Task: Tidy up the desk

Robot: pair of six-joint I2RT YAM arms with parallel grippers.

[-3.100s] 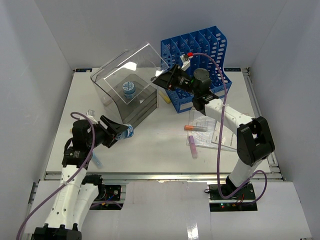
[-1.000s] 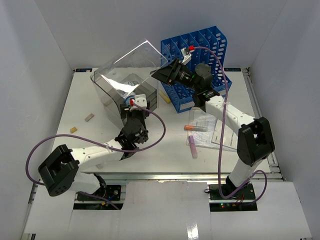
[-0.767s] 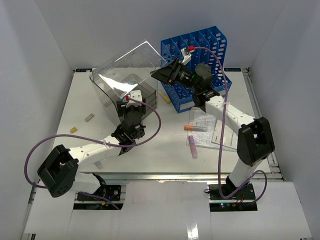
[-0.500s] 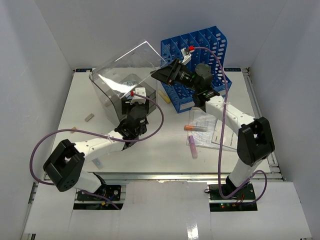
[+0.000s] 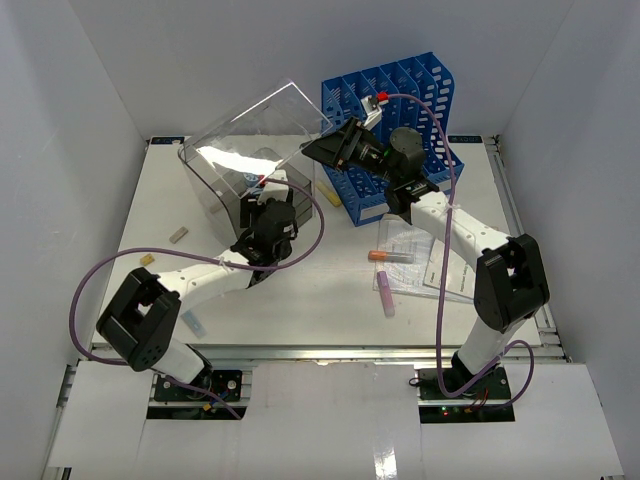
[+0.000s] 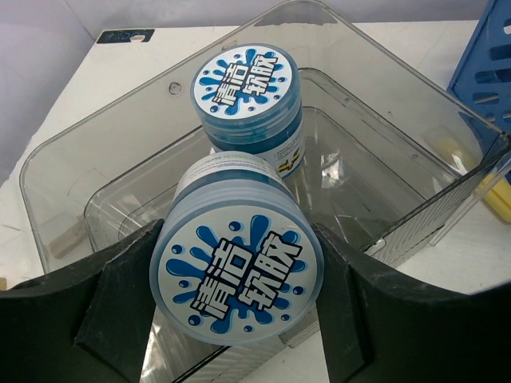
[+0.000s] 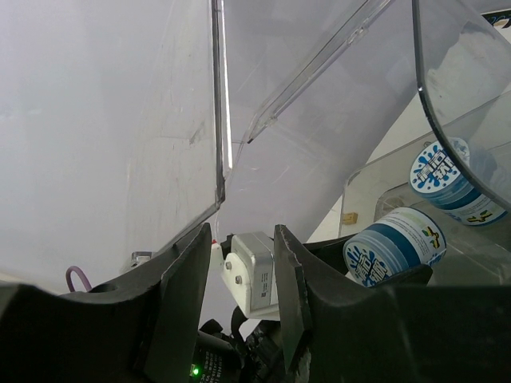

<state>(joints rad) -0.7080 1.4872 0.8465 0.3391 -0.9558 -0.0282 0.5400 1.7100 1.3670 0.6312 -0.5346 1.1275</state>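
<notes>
The white desk (image 5: 300, 310) carries a clear plastic box (image 5: 215, 185) with its lid (image 5: 262, 115) swung up. My left gripper (image 5: 262, 210) is shut on a round blue gel jar (image 6: 239, 279) and holds it over the box's near rim (image 6: 447, 187). A second, like jar (image 6: 247, 92) stands inside the box. My right gripper (image 5: 320, 150) is up at the lid's free edge with its jaws apart. In the right wrist view the lid (image 7: 104, 120) ends just above the left finger (image 7: 188, 295) of the right gripper (image 7: 242, 235), with nothing clamped. Both jars show there: the held one (image 7: 391, 247) and the other (image 7: 447, 179).
A blue slotted file rack (image 5: 400, 100) stands behind the right arm, close to the box. On the desk lie an orange marker (image 5: 390, 256), a pink stick (image 5: 385, 295), papers (image 5: 445, 265), a beige eraser (image 5: 178, 235), a small yellow piece (image 5: 147, 260) and a pale blue piece (image 5: 195, 322).
</notes>
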